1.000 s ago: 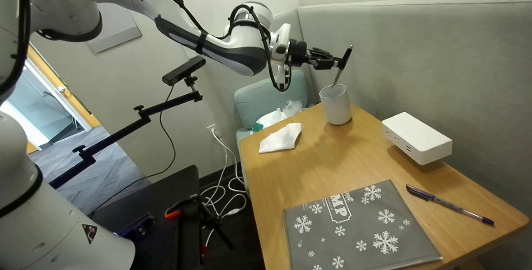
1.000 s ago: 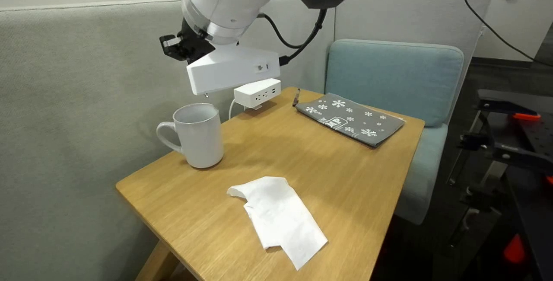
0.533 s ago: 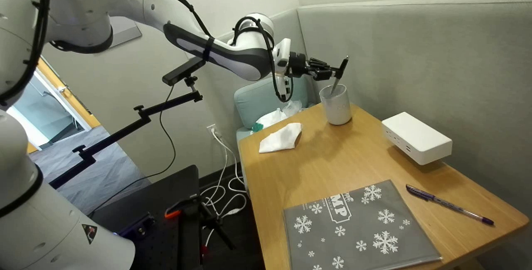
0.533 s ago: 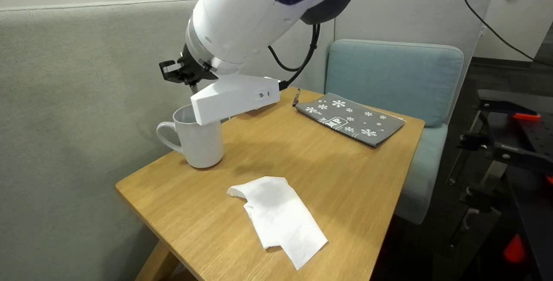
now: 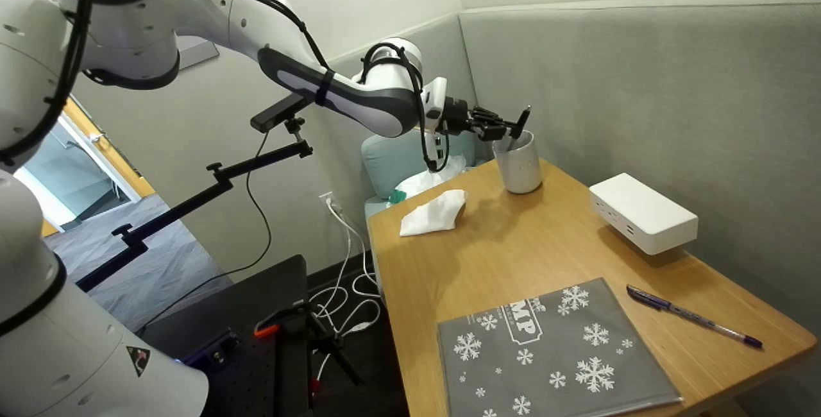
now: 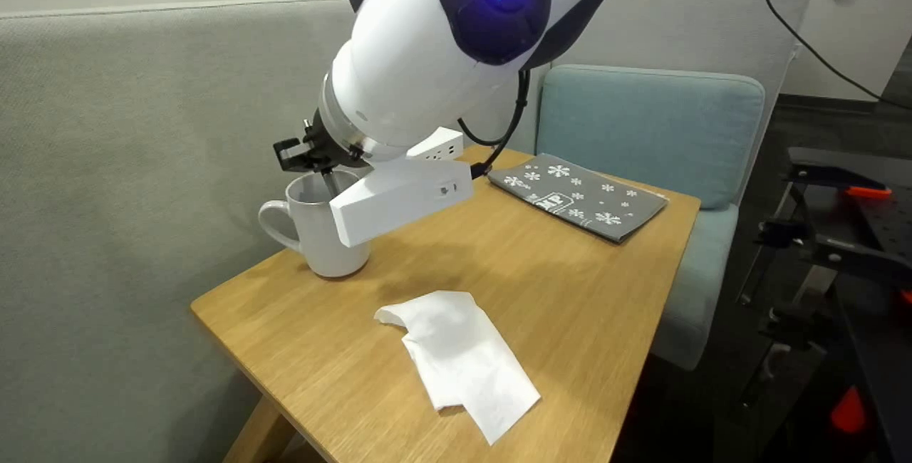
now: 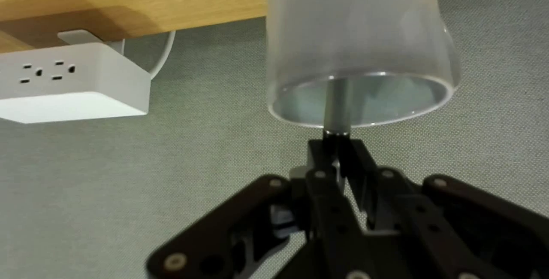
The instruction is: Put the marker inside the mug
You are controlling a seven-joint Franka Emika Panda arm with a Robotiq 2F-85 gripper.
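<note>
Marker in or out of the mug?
Partly in: wrist view shows the marker reaching into the mug, its dark part in the gripper.

I see room in the mug (image 5: 521,168) either side of the marker (image 7: 337,105). A wall (image 5: 641,96) stands near it; open table (image 5: 526,250) runs between napkin (image 5: 434,213) and box (image 5: 643,208).

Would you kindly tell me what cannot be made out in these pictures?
Wrist view: marker, lower tip hidden by the wall of the mug.
Wrist view: mug's base, cut off by top edge.
Wrist view: white box, end cut off by left edge.
In an exterior view: grey snowflake-patterned item, corner cut off by bottom edge.
</note>
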